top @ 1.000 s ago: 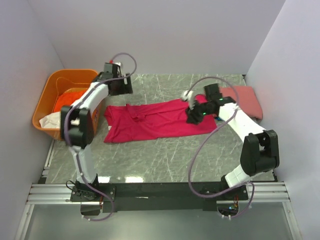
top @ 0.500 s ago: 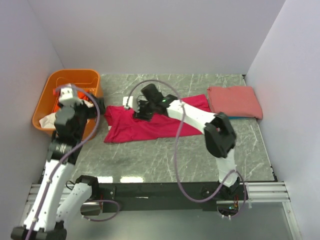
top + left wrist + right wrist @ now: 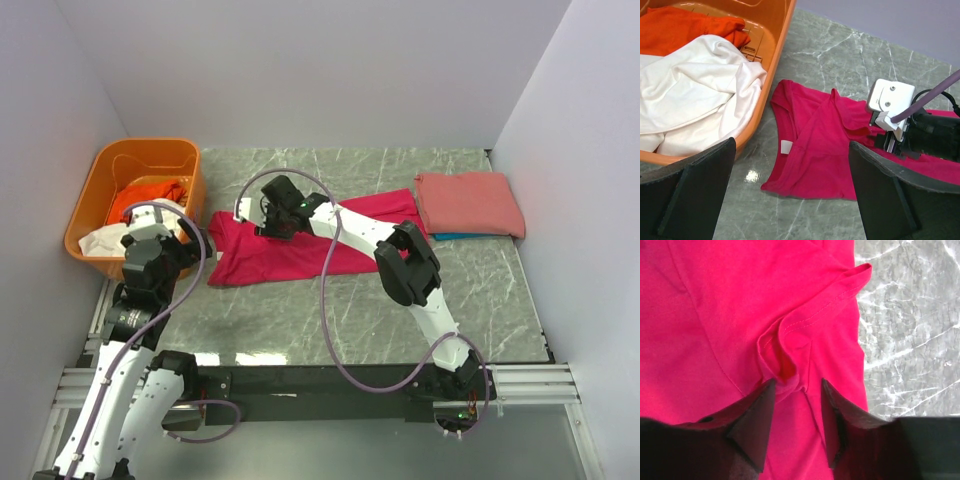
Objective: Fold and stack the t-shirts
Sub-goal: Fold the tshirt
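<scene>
Bright even light, table (image 3: 300, 310) glare, claws perhaps blurred

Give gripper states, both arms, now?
Left gripper: open, holding nothing.
Right gripper: closing on a raised fold of the crimson-pink cloth t-shirt; firm grip cannot be told.

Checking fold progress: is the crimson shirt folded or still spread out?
Partly folded: the crimson shirt lies folded lengthwise into a long strip on the table, with a loose flap by the right gripper fingers.
</scene>
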